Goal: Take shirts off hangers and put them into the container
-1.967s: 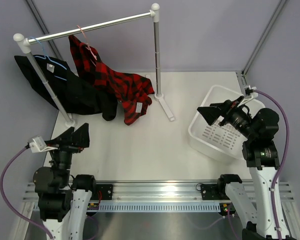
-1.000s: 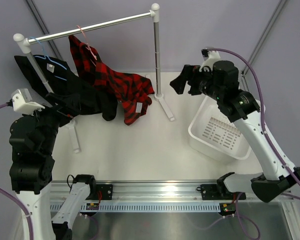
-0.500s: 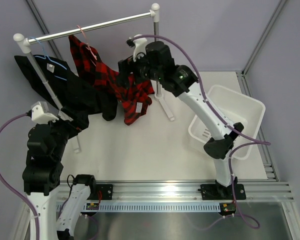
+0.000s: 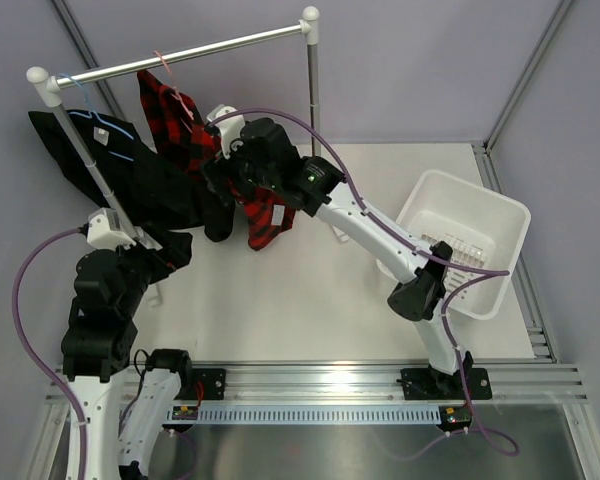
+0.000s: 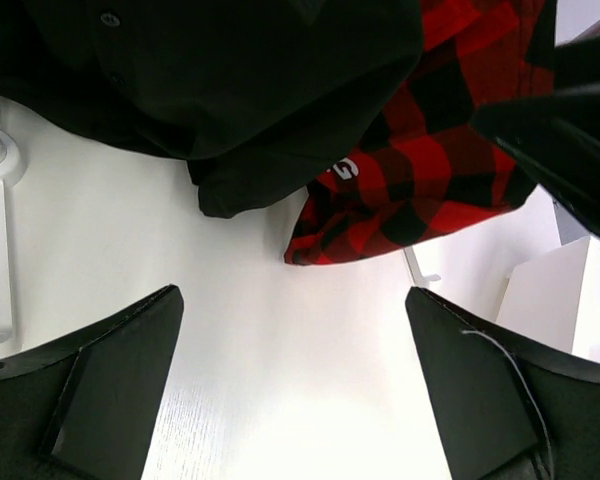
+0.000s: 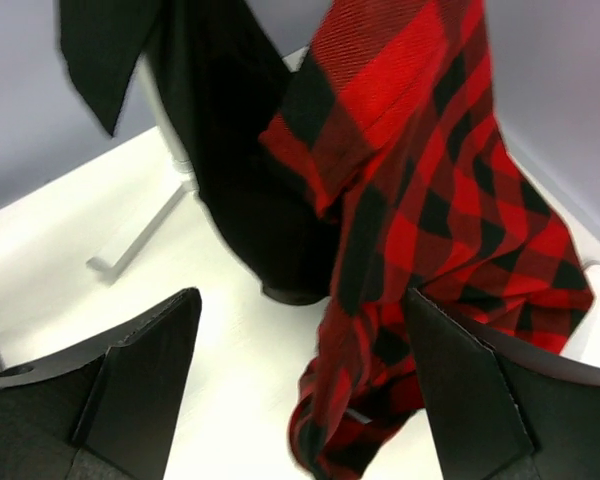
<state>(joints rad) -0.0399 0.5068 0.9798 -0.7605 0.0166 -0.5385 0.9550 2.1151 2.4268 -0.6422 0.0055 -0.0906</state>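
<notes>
Swung right gripper [image 4: 220, 178] from over the white slotted plastic basket [image 4: 510, 205] at right across to the hanging red-and-black plaid shirt [image 4: 265, 215], upper centre. Lowered left gripper [image 4: 170, 250] from lower left toward the plain black long-sleeved shirt [image 4: 150, 190].

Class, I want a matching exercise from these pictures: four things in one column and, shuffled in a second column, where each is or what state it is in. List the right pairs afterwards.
Column one
1. plaid shirt
2. black shirt
3. basket
4. right pincer

Column two
A. stands at the right side of the table, no shirt in it
B. open, close in front of the hanging shirts
C. hangs on the light blue hanger
D. hangs on the pink hanger

Pairs: 1-D, 2-C, 3-A, 4-B
</notes>
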